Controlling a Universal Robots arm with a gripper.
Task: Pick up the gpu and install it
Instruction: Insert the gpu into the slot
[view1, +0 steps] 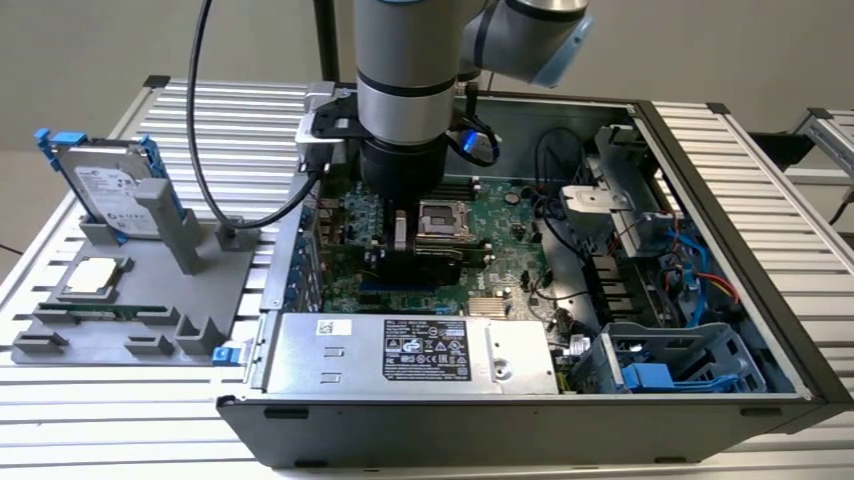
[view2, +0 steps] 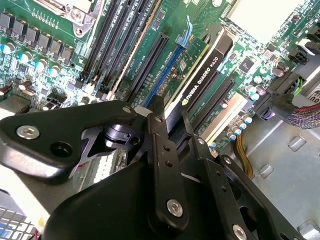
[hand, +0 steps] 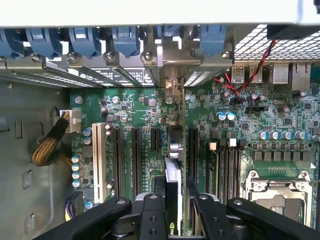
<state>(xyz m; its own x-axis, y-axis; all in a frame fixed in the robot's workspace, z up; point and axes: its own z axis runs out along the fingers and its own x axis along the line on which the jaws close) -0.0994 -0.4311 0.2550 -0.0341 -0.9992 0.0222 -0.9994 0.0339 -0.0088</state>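
Gripper (view2: 167, 122) down inside the open computer case (view1: 747, 290), fingers (hand: 152, 212) closed on the gpu (view2: 200, 80), which stands on edge over the motherboard (hand: 125, 115), lined up along the expansion slots beside the empty CPU socket (view1: 441, 218).

A ribbed silver aluminium table (view1: 747, 140) spans the scene under even, soft light. Behind it, on the far side, rises a plain beige wall (view1: 107, 40).
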